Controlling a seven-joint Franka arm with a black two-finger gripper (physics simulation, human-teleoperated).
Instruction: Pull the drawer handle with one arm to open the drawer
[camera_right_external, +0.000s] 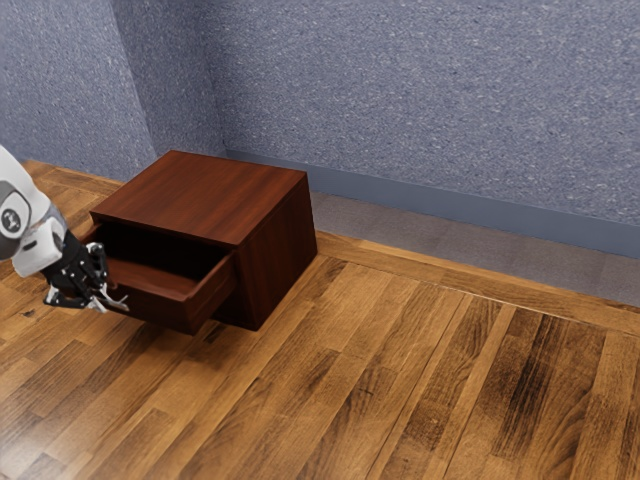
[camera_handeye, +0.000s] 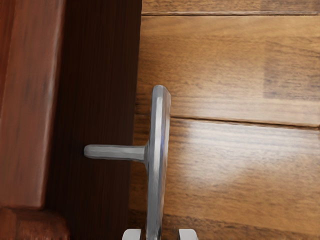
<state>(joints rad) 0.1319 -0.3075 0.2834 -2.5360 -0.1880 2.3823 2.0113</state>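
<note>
- The gripper (camera_right_external: 99, 296) hangs low at the exterior view's left edge, just above the floor (camera_right_external: 420, 380), right at the drawer's front.
- The handle (camera_handeye: 158, 150), a slim metal bar on a short post, runs straight into the gripper. I cannot tell whether it is pinched or only straddled.
- The drawer (camera_right_external: 175, 290) stands partly pulled out of the cabinet (camera_right_external: 215, 195), its dark inside showing.
- The cabinet sits on the floor near the back-left corner, close to the wall (camera_right_external: 450, 100).
</note>
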